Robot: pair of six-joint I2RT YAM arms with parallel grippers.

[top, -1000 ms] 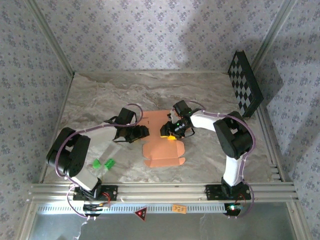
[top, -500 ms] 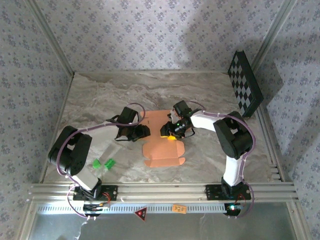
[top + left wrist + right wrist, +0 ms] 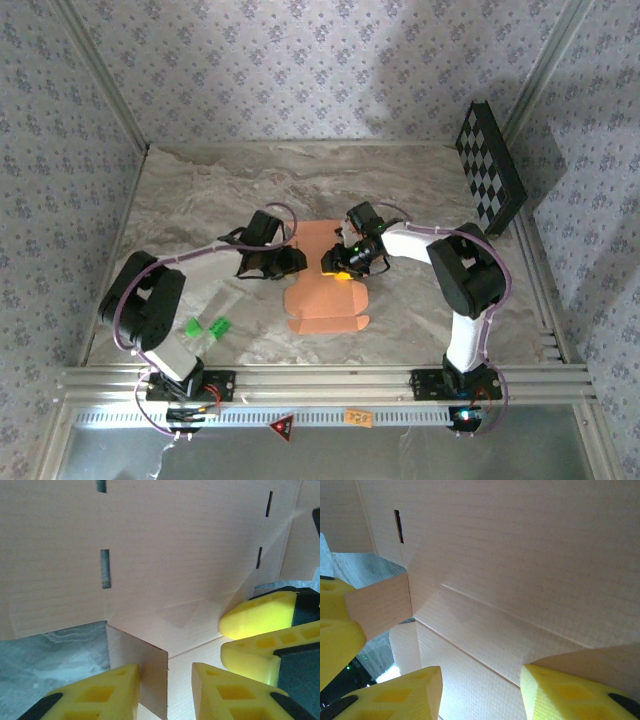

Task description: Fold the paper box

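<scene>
Surface (image 3: 200,200): marbled grey-beige and matte, running back to walls (image 3: 300,70) that are wearing a small-patterned paper. A metal rail (image 3: 320,382) is bounding the near edge. A checkerboard (image 3: 490,168) is leaning against the right wall. Two green pieces (image 3: 208,328) are lying near the left arm's base, well apart from the work.

The box (image 3: 325,295) is lying in the middle of the surface, between the two arms, mostly as a flat sheet, with its far end under the hands.

The left hand (image 3: 288,262) is sitting at the box's left edge. In its wrist view the fingers (image 3: 100,695) are standing apart, straddling a small flap (image 3: 150,672) that is rising upright from the sheet. The flap is running close by the left finger, and a gap is showing before the other finger, so the flap is not being clamped. Narrow slots (image 3: 104,569) are showing in the panel beyond.

The right hand (image 3: 342,266) is resting over the box's far half, just beside the left hand. Its fingers (image 3: 560,695) are standing apart with a creased panel lying between them. Cannot tell whether they are pressing on it.

The box is not forming a container.
</scene>
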